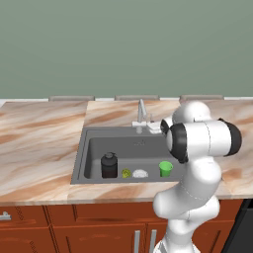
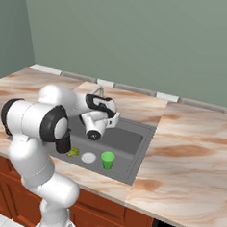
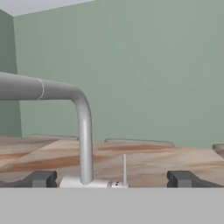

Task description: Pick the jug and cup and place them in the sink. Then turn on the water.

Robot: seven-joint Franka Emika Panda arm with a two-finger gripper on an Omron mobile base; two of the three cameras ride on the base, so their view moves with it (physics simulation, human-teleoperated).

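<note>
In the sink (image 1: 94,148), near its front wall, stand the jug (image 1: 109,165) on the left and the green cup (image 1: 165,168) on the right, w/ a small yellow-green lump (image 1: 126,173) and the white drain (image 1: 140,174) between them. Behind them the gripper (image 3: 112,178) hangs empty, fingers (image 3: 41,178) wide apart, right in front of the faucet (image 3: 83,144); its thin lever (image 3: 124,169) stands upright betw. the tips. Beyond are the marble counter (image 3: 175,159) and the green wall (image 3: 153,70).

A: What blocks the claw (image 3: 112,178)?
B: The faucet (image 3: 83,131) stands just ahead between the wide-apart fingers, left of middle, with its thin lever (image 3: 124,168) beside it.
A: And the sink (image 1: 94,148)?
B: The jug (image 1: 109,165), a yellow lump (image 1: 126,173), the drain (image 1: 140,173) and the cup (image 1: 165,168) line the front; its back half lies bare.
</note>
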